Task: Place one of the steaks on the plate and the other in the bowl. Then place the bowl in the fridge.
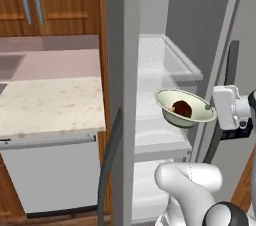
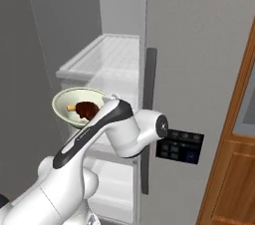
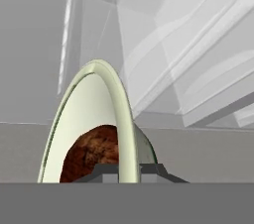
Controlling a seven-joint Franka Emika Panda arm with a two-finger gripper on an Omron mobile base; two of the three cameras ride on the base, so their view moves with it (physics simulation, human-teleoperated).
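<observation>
My gripper (image 1: 212,107) is shut on the right rim of the cream-white bowl (image 1: 192,116), holding it tilted in the air in front of the open fridge (image 1: 125,70). A dark brown steak (image 1: 181,108) lies inside the bowl. From the right, the bowl (image 2: 67,103) with the steak (image 2: 87,110) hangs just before the lower glass shelf (image 2: 104,57), partly hidden behind my forearm. In the hand view the bowl's rim (image 3: 124,119) runs between my fingertips (image 3: 106,171), with the steak (image 3: 94,153) on the left. The plate is out of view.
The fridge's left door stands open, edge-on, with its dark handle (image 1: 110,160). The shut right door carries a black control panel (image 2: 179,144). A speckled counter (image 1: 50,100) above a dishwasher (image 1: 50,170) lies left. Wooden cabinets (image 2: 234,169) stand right.
</observation>
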